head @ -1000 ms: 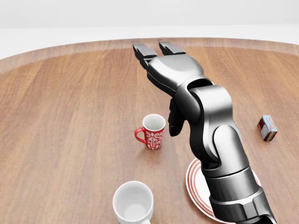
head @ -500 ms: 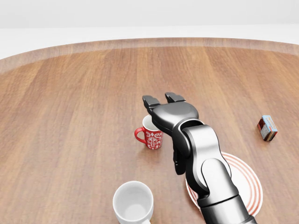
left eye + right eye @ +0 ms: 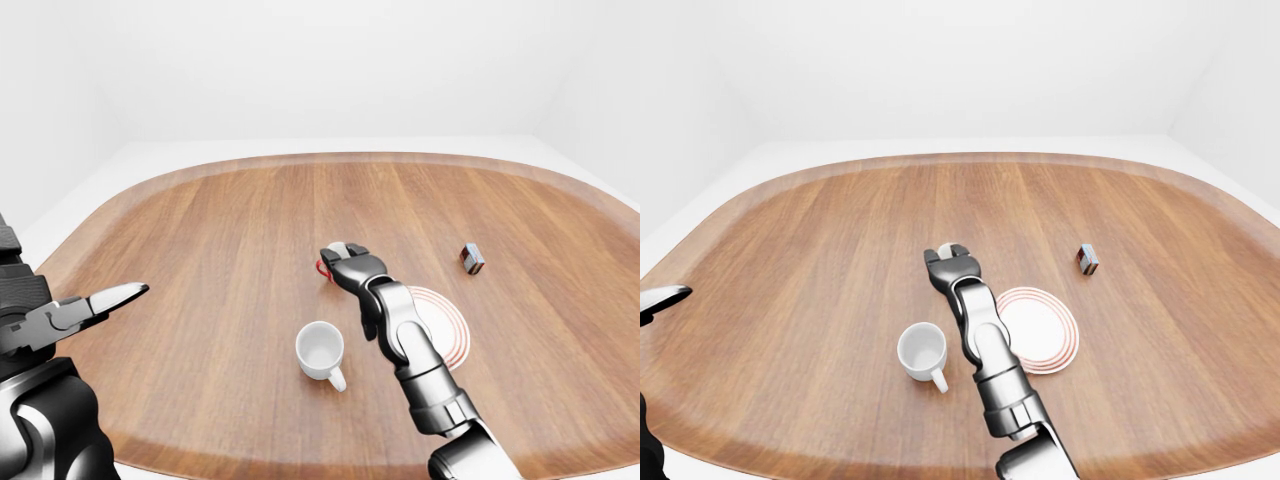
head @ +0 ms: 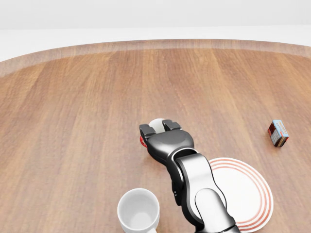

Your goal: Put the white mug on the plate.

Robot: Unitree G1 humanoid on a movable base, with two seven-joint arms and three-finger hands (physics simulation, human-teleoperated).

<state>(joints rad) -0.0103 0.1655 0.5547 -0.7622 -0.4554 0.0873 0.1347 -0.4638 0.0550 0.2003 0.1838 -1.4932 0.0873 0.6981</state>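
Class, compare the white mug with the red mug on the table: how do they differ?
The white mug is plain white; the red mug is red outside. The white mug stands uncovered, with nothing over it; the red mug is mostly hidden behind the right hand. The white mug sits lower in the head view. Both stand on the wooden table, off the plate.

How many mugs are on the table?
2. The white mug stands at the head view's bottom, left of the plate. The red mug is mostly hidden behind the right hand.
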